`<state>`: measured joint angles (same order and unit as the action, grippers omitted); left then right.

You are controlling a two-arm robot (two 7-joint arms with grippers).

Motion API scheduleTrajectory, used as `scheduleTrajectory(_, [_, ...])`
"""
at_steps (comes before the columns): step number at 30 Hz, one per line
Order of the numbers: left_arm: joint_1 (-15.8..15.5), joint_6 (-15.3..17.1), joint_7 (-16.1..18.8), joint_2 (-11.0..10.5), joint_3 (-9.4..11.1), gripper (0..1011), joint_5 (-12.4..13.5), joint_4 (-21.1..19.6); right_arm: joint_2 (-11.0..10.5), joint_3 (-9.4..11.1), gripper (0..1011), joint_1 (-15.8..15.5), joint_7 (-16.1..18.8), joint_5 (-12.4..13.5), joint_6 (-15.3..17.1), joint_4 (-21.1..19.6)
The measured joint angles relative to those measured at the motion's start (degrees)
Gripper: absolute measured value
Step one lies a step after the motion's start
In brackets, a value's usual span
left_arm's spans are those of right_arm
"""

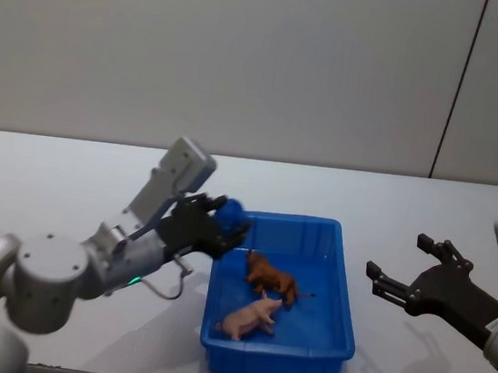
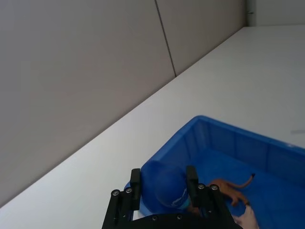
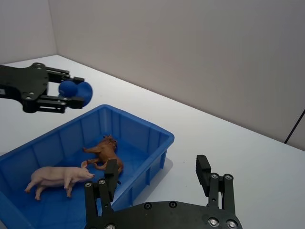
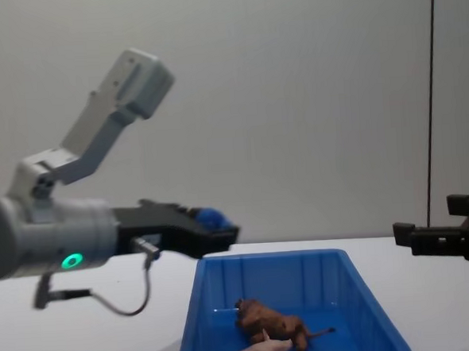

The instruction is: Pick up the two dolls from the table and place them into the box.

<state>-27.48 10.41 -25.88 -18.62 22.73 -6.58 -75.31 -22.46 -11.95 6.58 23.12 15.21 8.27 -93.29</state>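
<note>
Left tool (image 1: 218, 228) grips the blue doll (image 1: 232, 210) over the box (image 1: 342, 315) rim's far left corner, poised to drop it beside lion (image 1: 271, 277) and pig (image 1: 250, 316); right tool (image 1: 408, 272) hangs spread, empty.

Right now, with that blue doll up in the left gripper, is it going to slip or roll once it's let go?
The blue doll looks rounded and smooth, so it could squirm between the left gripper fingers. Dropped into the box, it would probably roll until a wall stops it. It seems light, being held at the tips.
</note>
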Motion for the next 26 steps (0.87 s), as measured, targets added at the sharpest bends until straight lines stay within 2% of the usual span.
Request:
scheduleTrajectory(1, [-1.0, -1.0, -0.9, 0.7, 0.3, 574, 0.3, 1.4, 0.0, 0.0, 1001, 0.0, 0.0, 0.0, 0.0, 0.0])
scheduleTrajectory(3, [-2.8, -2.5, -2.4, 2.0, 0.7, 636, 0.8, 3.7, 0.0, 0.0, 1001, 0.0, 0.0, 0.0, 0.0, 0.0])
scheduleTrajectory(4, [-2.8, -2.5, -2.4, 2.0, 0.7, 636, 0.8, 3.7, 0.0, 0.0, 1001, 0.0, 0.0, 0.0, 0.0, 0.0])
scheduleTrajectory(5, [-3.8, -3.7, -3.5, 2.8, 1.0, 695, 1.1, 5.3, 0.0, 0.0, 1001, 0.0, 0.0, 0.0, 0.0, 0.0])
scheduleTrajectory(9, [-6.1, -6.4, -5.6, 4.5, 1.7, 809, 1.7, 8.5, 0.0, 0.0, 1001, 0.0, 0.0, 0.0, 0.0, 0.0])
scheduleTrajectory(11, [-6.7, -7.1, -6.0, 4.9, 1.9, 887, 1.8, 9.1, 0.0, 0.0, 1001, 0.0, 0.0, 0.0, 0.0, 0.0])
scheduleTrajectory(13, [-6.9, -7.7, -6.3, 5.3, 2.2, 906, 1.9, 9.5, 0.0, 0.0, 1001, 0.0, 0.0, 0.0, 0.0, 0.0])
scheduleTrajectory(14, [-7.1, -8.0, -6.5, 5.4, 2.3, 952, 2.0, 9.5, 0.0, 0.0, 1001, 0.0, 0.0, 0.0, 0.0, 0.0])
scheduleTrajectory(17, [-6.9, -8.5, -6.5, 5.5, 2.6, 1003, 2.1, 8.8, 0.0, 0.0, 1001, 0.0, 0.0, 0.0, 0.0, 0.0])
scheduleTrajectory(26, [-5.6, -9.1, -5.9, 5.0, 3.2, 1003, 2.1, 6.1, 0.0, 0.0, 1001, 0.0, 0.0, 0.0, 0.0, 0.0])
